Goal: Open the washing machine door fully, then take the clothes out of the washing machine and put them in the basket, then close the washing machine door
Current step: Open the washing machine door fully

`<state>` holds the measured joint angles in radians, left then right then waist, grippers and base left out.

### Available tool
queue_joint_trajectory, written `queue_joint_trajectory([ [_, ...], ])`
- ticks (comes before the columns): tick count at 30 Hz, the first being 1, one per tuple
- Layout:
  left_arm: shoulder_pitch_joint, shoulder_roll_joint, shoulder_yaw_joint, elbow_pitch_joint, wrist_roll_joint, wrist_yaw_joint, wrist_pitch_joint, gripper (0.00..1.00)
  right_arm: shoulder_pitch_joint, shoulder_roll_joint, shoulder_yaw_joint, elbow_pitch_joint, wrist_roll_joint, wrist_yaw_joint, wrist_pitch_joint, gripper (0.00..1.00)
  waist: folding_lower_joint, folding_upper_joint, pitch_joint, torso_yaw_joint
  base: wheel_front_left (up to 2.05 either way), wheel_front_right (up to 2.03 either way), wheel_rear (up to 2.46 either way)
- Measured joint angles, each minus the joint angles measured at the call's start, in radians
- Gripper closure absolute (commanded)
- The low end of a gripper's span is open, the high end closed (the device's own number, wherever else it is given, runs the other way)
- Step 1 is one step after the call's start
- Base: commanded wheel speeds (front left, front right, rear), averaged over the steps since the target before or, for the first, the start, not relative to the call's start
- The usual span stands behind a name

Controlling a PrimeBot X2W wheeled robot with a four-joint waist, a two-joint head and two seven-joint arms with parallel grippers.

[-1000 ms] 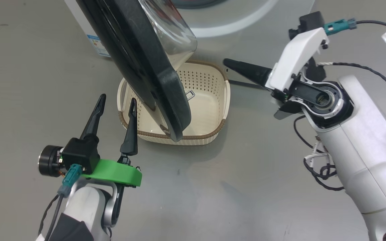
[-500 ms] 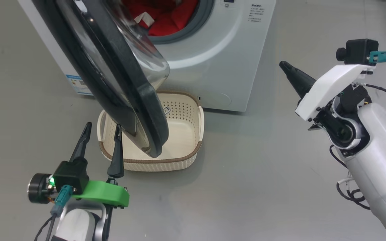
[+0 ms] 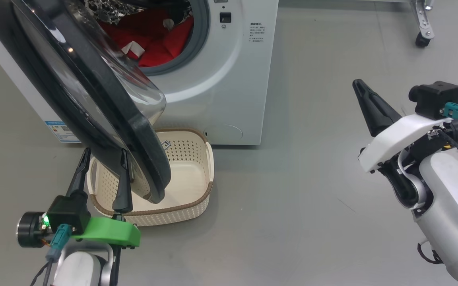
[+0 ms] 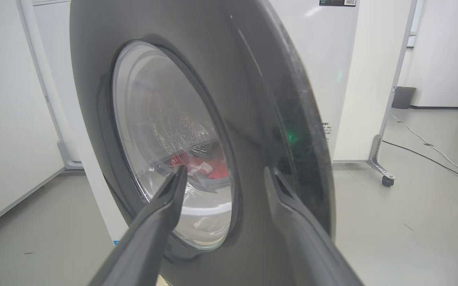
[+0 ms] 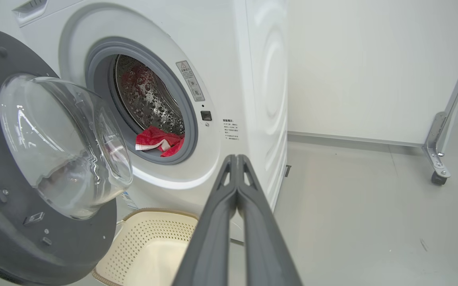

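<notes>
Washing machine door (image 3: 105,115): recorded part open, swung out from the left side of the washing machine (image 3: 229,79) toward the robot, with the lower rim hanging over the basket (image 3: 209,167).

Left gripper (image 3: 105,151): noted with jaws spread wide and nothing held. Fingers pointed straight at the door's outer face. In the left wrist view, one finger seen across the glass centre and the other across the black rim near the free edge (image 4: 226,170). Very near the door; touching or not could not be told.

Right gripper (image 3: 358,82): noted with fingers pressed together and nothing between them. Well apart from the door, off to the right. Aimed roughly at the machine front in the right wrist view (image 5: 235,157).

Clothes (image 3: 149,43): red, seen low in the drum mouth behind the door's glass bowl; none in the basket. Seen also from the right wrist (image 5: 155,139), with a clear line to the opening.

Key relation: door plane running from hinge outward, roughly edge-on to the head camera. Left arm much nearer, but on the outer side; right arm on the bowl side.

Judged: door not yet fully open. Further swing needed toward the robot's left, away from the basket. Judged easier as a hook-and-pull at the free edge by the left, or a push from the bowl side by the right. Risk judged: rim blocking the drop into the basket if left as is.
</notes>
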<state>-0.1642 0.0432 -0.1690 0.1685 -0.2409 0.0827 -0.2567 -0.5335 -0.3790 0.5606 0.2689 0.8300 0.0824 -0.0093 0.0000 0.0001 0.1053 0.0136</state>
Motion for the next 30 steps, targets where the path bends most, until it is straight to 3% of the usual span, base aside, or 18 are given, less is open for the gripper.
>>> queue_joint_trajectory([
  [9,0.006,0.0,0.012,-0.006,0.014,-0.009,0.0,0.0,0.092,-0.004,-0.022,0.003,-0.059,-0.07,-0.153,1.0,0.0,0.0,-0.014,-0.024,0.0,0.0,0.0],
  [10,0.008,0.0,0.016,-0.006,0.014,-0.01,0.0,0.0,0.103,-0.001,-0.024,0.004,-0.064,-0.078,-0.17,0.6,0.0,0.0,-0.014,-0.025,0.0,0.0,0.0],
  [11,0.01,0.0,0.02,-0.007,0.014,-0.01,0.0,0.0,0.114,0.002,-0.026,0.004,-0.075,-0.087,-0.188,0.13,0.0,0.0,-0.015,-0.027,0.0,0.0,0.0],
  [12,0.013,0.0,0.024,-0.007,0.014,-0.01,0.0,0.0,0.123,0.005,-0.027,0.005,-0.077,-0.087,-0.198,0.0,0.0,0.0,-0.016,-0.028,0.0,0.0,0.0],
  [24,0.042,-0.001,0.043,-0.01,0.014,-0.019,0.0,0.0,0.232,0.042,-0.034,0.003,-0.101,-0.138,-0.233,0.0,0.0,0.0,-0.025,-0.043,0.0,0.0,0.0],
  [30,0.053,-0.001,0.063,-0.002,0.013,-0.026,0.0,0.0,0.247,0.049,-0.052,-0.009,-0.131,-0.147,-0.236,0.0,0.0,0.0,-0.028,-0.05,0.0,0.0,0.0],
])
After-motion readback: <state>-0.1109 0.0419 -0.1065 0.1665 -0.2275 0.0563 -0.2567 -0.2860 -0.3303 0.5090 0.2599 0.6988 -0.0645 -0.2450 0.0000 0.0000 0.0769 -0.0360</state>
